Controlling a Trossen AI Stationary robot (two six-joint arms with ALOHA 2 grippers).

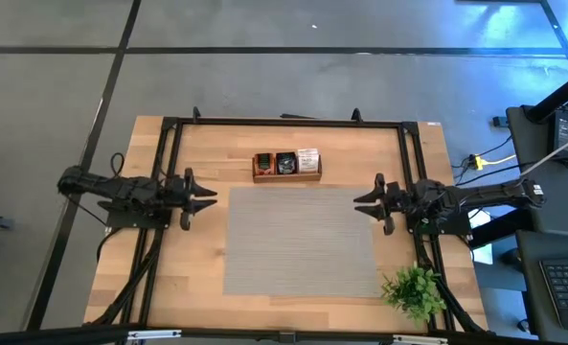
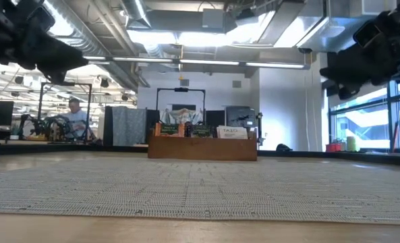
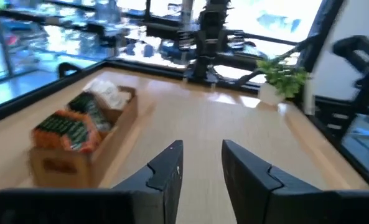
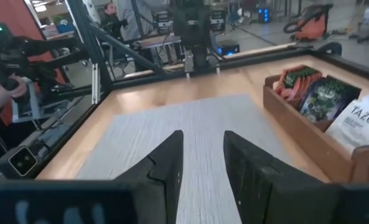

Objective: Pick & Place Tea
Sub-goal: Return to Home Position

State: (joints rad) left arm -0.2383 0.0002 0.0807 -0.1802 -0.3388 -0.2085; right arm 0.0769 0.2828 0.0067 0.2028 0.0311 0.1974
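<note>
The tea sachets stand upright in a long wooden tray [image 1: 286, 176] at the table's far middle: orange ones [image 1: 264, 161] in the left compartment, dark ones [image 1: 285, 163] in the middle, white ones [image 1: 308, 158] on the right. The right wrist view shows the tray [image 4: 315, 146] and the white sachets [image 4: 358, 121] close by. My left gripper [image 1: 215, 196] hovers open at the grey mat's left edge, pointing level toward the right. My right gripper [image 1: 356, 203] hovers open at the mat's right edge, pointing left. Nothing is between the fingers of either [image 3: 201, 152] [image 4: 203, 142].
A grey woven mat [image 1: 303, 240] covers the table's middle, in front of the tray. A small green plant [image 1: 416, 287] stands at the near right corner. A black frame [image 1: 284, 122] runs round the table. A person [image 2: 75, 115] sits in the room beyond.
</note>
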